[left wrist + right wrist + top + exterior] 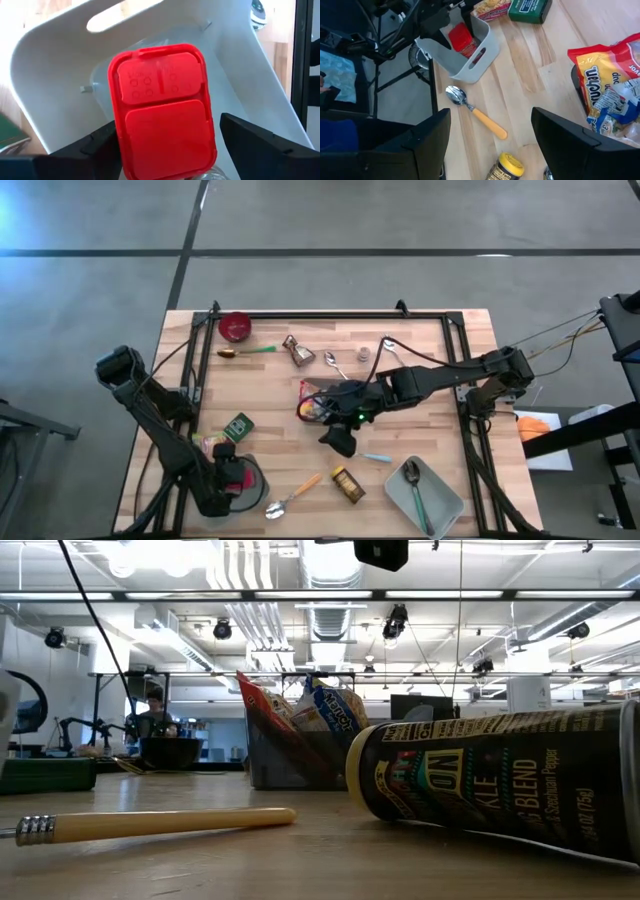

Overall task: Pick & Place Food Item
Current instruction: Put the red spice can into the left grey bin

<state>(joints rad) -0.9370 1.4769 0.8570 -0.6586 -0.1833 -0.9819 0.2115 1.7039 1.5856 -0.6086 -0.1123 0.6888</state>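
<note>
The food item is a clear jar with a red flip lid (162, 110). It stands upright inside a pale grey bin (45, 75) at the table's near left corner (252, 477). My left gripper (165, 135) points down over the jar, open. One dark finger stands on each side of the lid, and pale bin shows between finger and lid on one side. My right gripper (490, 135) hangs open over the table's middle (338, 442), beside a basket of snack bags (315, 402), with nothing between its fingers.
Beside the bin lie a green box (238, 426) and a noodle pack (492, 7). A yellow-handled spoon (292, 497) and a spice jar on its side (347, 483) are near the front edge. A grey tray with a spoon (425, 495) sits at front right, and a red bowl (236, 326) at far left.
</note>
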